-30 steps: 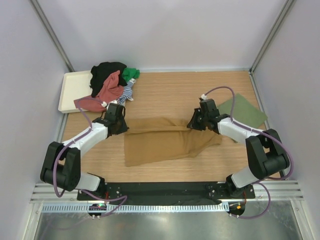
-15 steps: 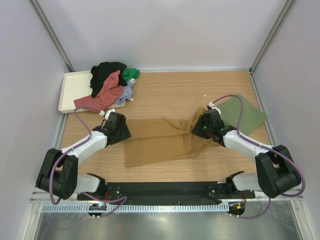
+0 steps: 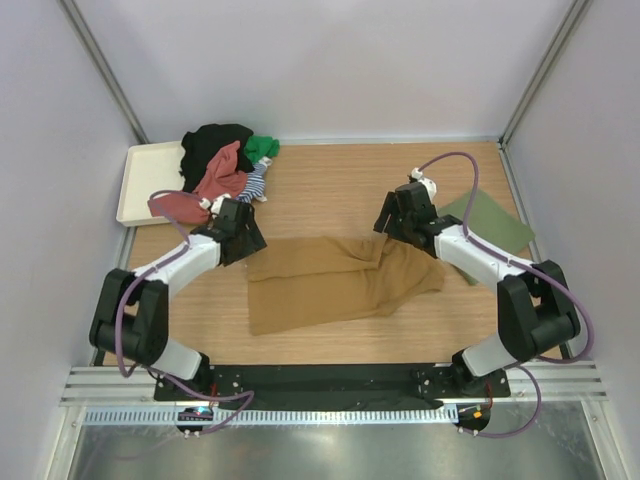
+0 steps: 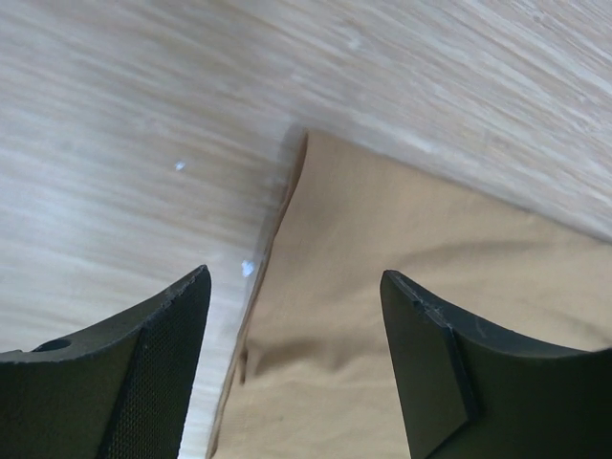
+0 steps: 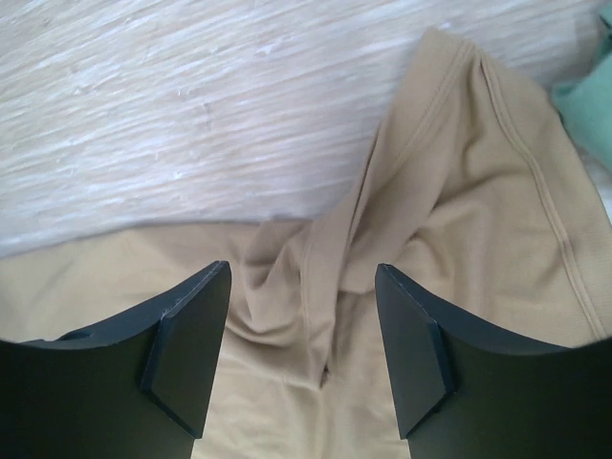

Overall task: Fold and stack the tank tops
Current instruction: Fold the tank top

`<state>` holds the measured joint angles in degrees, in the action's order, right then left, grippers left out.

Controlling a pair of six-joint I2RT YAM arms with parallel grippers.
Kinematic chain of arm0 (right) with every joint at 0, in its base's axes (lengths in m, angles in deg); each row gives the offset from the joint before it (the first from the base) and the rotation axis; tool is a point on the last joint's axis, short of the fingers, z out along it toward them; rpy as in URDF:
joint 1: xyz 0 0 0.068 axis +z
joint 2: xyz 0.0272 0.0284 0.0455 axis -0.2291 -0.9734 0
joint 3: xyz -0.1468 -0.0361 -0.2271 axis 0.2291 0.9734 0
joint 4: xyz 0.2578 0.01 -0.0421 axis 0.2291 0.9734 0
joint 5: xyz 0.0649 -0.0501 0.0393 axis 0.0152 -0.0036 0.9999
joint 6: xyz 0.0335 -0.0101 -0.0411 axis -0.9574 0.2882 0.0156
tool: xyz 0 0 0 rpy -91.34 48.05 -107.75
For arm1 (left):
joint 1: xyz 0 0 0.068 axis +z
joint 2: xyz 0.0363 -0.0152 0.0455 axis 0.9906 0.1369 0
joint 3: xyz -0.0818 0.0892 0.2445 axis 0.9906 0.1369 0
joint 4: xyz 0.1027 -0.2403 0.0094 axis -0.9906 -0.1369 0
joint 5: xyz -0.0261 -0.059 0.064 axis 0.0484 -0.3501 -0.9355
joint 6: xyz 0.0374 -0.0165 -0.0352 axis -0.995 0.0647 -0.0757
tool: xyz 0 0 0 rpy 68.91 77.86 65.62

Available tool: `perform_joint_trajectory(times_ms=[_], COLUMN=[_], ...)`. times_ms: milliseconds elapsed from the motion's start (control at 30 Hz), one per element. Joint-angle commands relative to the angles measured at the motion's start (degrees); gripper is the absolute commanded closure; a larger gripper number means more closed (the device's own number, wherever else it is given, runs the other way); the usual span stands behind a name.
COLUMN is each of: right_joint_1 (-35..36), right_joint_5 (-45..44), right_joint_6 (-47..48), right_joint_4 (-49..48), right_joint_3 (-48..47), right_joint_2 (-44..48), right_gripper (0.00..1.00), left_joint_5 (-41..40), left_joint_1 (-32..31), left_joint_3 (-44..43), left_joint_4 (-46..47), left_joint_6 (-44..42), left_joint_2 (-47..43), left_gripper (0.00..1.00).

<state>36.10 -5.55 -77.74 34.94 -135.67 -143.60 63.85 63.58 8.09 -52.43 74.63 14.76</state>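
Mustard tank top (image 3: 320, 285) flat at table (image 3: 330, 190) centre, seemingly folded once. Left gripper (image 4: 296, 287) and right gripper (image 5: 301, 277) both wide, empty, above its far corners. Next: regrasp for crosswise fold, then stack on folded olive top (image 3: 490, 225) at right edge.

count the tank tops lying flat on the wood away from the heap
2: the mustard brown top spread out in the centre, and the olive green top folded at the right edge. The heap at the cream tray may hide more.
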Motion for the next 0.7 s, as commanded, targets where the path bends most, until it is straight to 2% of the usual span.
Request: perform_joint_trajectory(times_ms=[0, 200, 300, 400, 433, 467, 600, 667], right_joint_1=[0.0, 0.0, -0.09, -0.26, -0.26, -0.26, -0.44, -0.79], right_joint_5=[-2.89, -3.86, -4.65, -7.97, -9.04, -9.83, -12.91, -13.35], right_joint_6=[0.44, 1.31, 1.58, 1.23, 0.97, 0.88, -0.18, -0.7], right_joint_4=[0.98, 1.15, 1.94, 4.22, 5.1, 6.59, 8.27, 8.8], right_joint_3=[-4.0, -7.25, -9.01, -13.3, -14.19, -14.98, -17.97, -19.03], right_joint_2=[-2.23, -5.31, -8.38, -12.24, -13.04, -13.74, -17.78, -19.28], right_gripper=[0.32, 0.33, 0.33, 0.31, 0.3, 0.3, 0.31, 0.31], left_joint_5=[0.6, 1.03, 1.04, 1.74, 2.17, 2.7, 4.46, 4.55], left_joint_1=[0.61, 1.06, 1.23, 2.98, 3.86, 6.04, 9.84, 10.02], left_joint_3=[-4.26, -7.78, -8.75, -8.4, -8.13, -7.09, -3.65, -3.12], left_joint_4=[0.85, 2.17, 2.61, 3.48, 3.49, 3.75, 6.03, 6.21], left_joint_6=[-0.84, -0.93, -0.84, -0.75, -0.58, -0.57, -0.75, -0.84], left_joint_2=[5.09, 13.09, 15.82, 17.5, 17.59, 17.41, 14.26, 13.81], left_gripper=[0.28, 0.36, 0.48, 0.69, 0.8, 0.85, 0.98, 0.99])
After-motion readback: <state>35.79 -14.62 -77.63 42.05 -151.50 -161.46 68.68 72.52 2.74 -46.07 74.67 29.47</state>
